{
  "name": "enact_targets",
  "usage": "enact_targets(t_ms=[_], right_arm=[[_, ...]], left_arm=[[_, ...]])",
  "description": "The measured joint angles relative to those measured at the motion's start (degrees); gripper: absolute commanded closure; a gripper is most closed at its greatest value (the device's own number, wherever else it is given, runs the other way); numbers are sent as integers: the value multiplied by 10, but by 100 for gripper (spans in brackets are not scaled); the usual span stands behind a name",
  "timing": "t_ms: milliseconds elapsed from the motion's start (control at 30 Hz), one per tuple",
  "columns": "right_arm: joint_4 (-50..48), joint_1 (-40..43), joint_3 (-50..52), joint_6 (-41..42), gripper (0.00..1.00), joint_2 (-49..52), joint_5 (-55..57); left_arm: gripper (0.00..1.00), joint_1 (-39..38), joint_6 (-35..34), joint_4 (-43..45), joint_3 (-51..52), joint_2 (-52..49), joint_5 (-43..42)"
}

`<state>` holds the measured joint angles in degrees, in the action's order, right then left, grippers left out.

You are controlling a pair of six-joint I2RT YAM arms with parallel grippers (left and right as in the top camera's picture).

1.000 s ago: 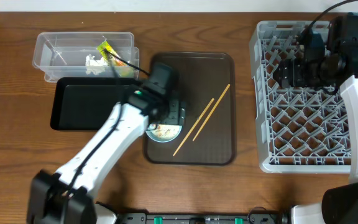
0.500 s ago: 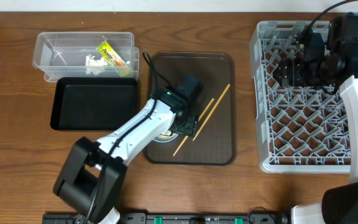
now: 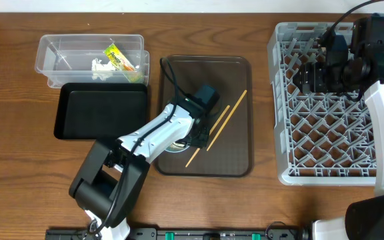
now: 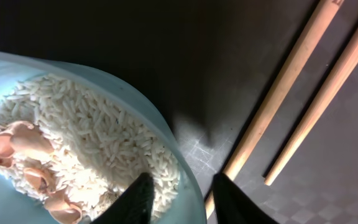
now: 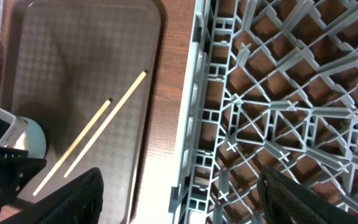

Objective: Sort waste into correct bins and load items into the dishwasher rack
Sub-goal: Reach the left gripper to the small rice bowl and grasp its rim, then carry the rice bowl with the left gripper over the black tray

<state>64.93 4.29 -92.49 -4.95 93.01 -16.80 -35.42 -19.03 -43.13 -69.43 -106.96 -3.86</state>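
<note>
A small light-blue bowl [image 3: 174,142] [image 4: 39,62] holding white rice [image 4: 92,137] and tan scraps sits on the brown tray. My left gripper [image 3: 195,133] [image 4: 180,186] straddles the bowl's rim, one finger in the rice and the other against the outer wall, jaws closed in on it. Two wooden chopsticks [image 3: 219,125] [image 4: 278,118] [image 5: 98,134] lie just right of the bowl. My right gripper [image 3: 309,77] [image 5: 188,199] hangs open over the left side of the grey dishwasher rack [image 3: 325,120] [image 5: 278,93], holding nothing.
The brown serving tray [image 3: 235,160] lies mid-table. At the back left, a clear tub [image 3: 65,50] holds a yellow-green wrapper [image 3: 117,57] and white paper [image 3: 101,67]. A black tray [image 3: 99,113] lies in front of it.
My left arm has swung right and down from the bowl's far side to its right rim, and its jaws have narrowed around that rim. The right arm has stayed in place.
</note>
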Motion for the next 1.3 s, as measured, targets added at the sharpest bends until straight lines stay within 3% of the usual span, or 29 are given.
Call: enact_targets(t_ms=[267,533,1300], right_arm=[[0,0,0,0,24,0,0],[0,0,0,0,24,0,0],[2,0,0,0,25,0,0]], left_arm=[[85,0,0,1,0,-1,0],[93,0,1,3,0,-1,8],[94,0,9,-59,-38,14,10]])
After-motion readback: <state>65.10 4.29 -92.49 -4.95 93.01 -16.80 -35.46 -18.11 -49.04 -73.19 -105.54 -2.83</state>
